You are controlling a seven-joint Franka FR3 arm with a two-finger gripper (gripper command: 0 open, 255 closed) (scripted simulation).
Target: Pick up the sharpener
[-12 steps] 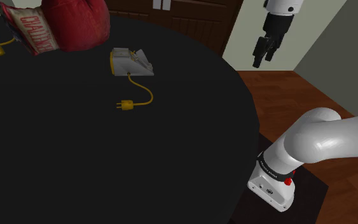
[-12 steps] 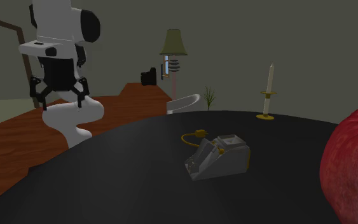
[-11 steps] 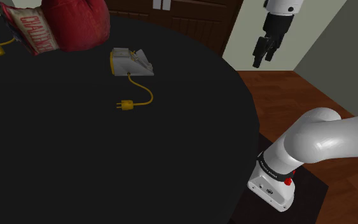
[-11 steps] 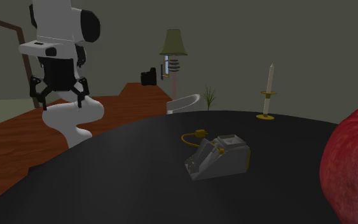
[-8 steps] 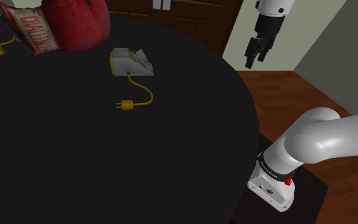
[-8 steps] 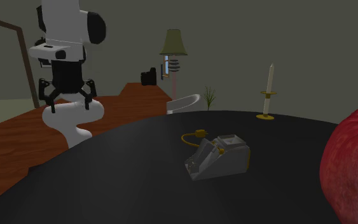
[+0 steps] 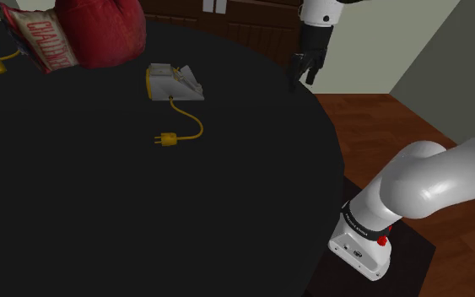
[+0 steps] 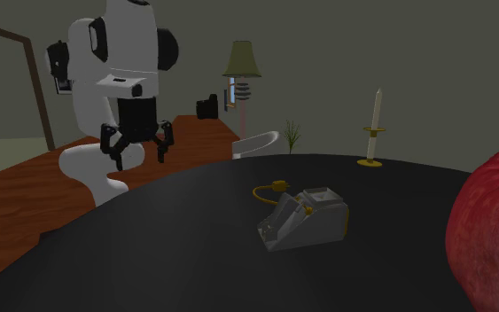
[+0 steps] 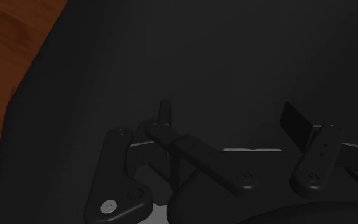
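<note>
Presently your gripper [image 8: 139, 152] hangs above the edge of the round black table [image 7: 126, 219] on the stand's side. Its jaws stand apart with nothing between them, and the wrist view looks down past them onto bare tabletop and a strip of wood floor.

The sharpener [image 7: 174, 82] sits well apart from the gripper, further in across the table. It is a pale grey-white block with a sloped face. A yellow cord [image 7: 191, 126] curls from it to a yellow plug [image 7: 166, 139] lying loose on the surface. In the shoulder view, a large red object [image 7: 100, 29] stands just beyond the sharpener.

Expect three hazards:
- **Table strike:** if you descend early during the long crossing, a fingertip will probably strike the table.
- **Slipping grip:** if you close on the sloped face rather than on two flat sides, the block is likely to squirt out of the jaws.
- **Cord drag:** the cord may drag or snag when you lift, tilting the sharpener in your grip.
</note>
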